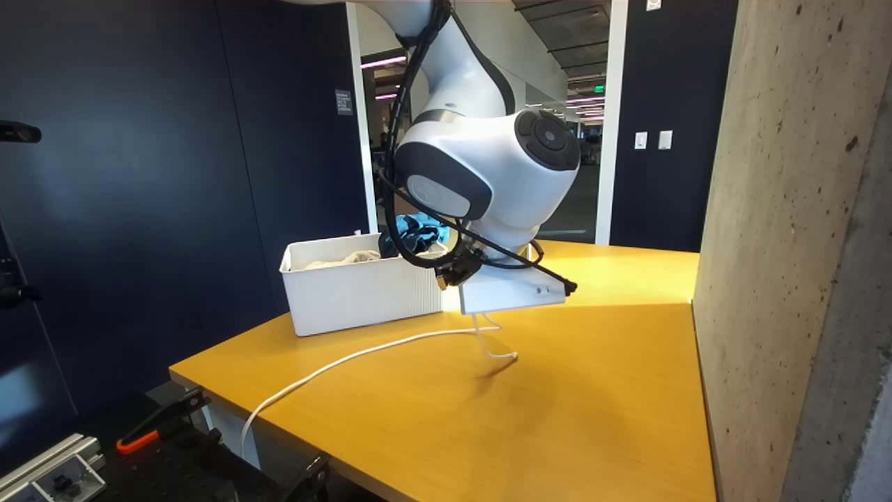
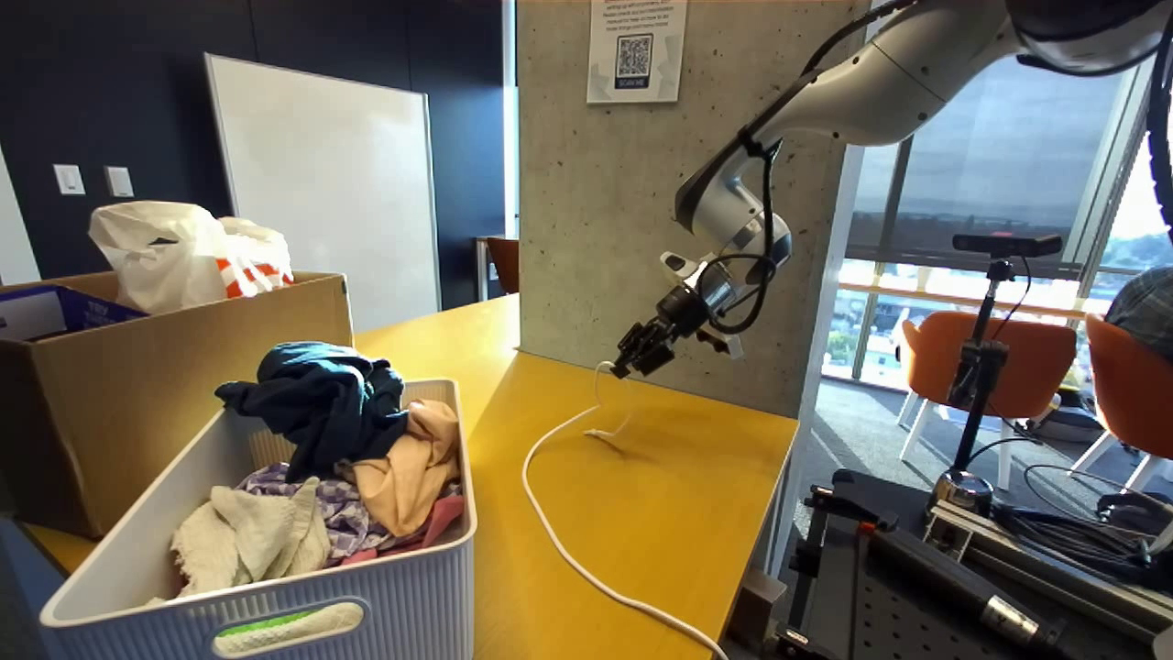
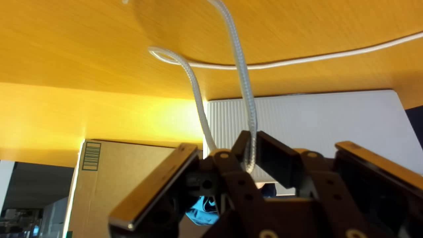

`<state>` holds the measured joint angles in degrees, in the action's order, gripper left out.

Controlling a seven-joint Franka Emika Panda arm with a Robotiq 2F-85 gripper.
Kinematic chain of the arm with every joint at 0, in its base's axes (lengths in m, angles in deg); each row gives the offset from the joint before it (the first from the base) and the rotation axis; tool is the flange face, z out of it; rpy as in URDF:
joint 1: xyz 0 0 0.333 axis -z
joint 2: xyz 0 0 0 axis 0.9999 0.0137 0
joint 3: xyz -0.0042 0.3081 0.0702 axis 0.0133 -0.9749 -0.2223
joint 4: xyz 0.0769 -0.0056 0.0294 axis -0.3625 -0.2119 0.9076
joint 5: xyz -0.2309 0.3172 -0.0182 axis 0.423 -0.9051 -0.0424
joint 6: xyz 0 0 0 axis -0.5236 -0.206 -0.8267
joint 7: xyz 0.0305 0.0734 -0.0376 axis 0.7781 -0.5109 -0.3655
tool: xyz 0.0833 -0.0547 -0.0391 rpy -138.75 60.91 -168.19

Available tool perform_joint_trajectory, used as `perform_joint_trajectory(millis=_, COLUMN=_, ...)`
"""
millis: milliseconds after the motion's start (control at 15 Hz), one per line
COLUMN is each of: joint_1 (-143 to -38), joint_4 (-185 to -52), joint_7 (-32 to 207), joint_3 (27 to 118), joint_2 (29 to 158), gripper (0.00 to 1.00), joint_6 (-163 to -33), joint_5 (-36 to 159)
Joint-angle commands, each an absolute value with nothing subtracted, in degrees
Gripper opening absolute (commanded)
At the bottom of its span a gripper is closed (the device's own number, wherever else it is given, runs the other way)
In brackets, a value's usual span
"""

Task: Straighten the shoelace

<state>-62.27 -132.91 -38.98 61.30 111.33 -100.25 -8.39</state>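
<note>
Wrist view: my gripper (image 3: pixel 252 145) has the shoelace (image 3: pixel 243 71) pinched between its fingertips (image 3: pixel 277 157). Two strands lead from the grip; one makes a tight bend and doubles back into a long run (image 3: pixel 304 60). So grabbed: yes; straight: no. White bin (image 3: pixel 330 122) and cardboard box (image 3: pixel 129 168) show ahead, so I read myself as tilted, not plumb.

In an exterior view, the long run crosses the worktop (image 1: pixel 599 390) in one gentle bow, then hangs over the edge near the left-hand corner. Short end (image 1: pixel 514 356) hooks below me, well in from the edges; can't tell if its tip touches. My arm (image 1: pixel 488 160) comes down from above, its bulk hiding the fingertips.

In an exterior view, the shoelace curves deeper, leaving by the worktop's edge at bottom of frame. Maybe half done, I'd judge: secured, visible run free of loops; left: bend under me, hooked end, bow. Arm reaches in from upper right, gripper slanting down, tips clear above the worktop.
</note>
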Motion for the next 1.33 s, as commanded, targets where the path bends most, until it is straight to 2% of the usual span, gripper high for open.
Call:
perform_joint_trajectory(millis=0, joint_1=-66.6, joint_4=-132.4, joint_7=-40.3, joint_3=67.3, joint_2=111.6, gripper=0.03, joint_6=-100.4, joint_5=-9.8)
perform_joint_trajectory(millis=800, joint_1=-75.7, joint_4=-134.8, joint_7=-39.7, joint_3=67.7, joint_2=102.6, gripper=0.03, joint_6=-100.7, joint_5=-11.2)
perform_joint_trajectory(millis=1267, joint_1=-73.0, joint_4=-132.0, joint_7=-43.5, joint_3=70.1, joint_2=110.2, gripper=0.03, joint_6=-98.2, joint_5=-16.6)
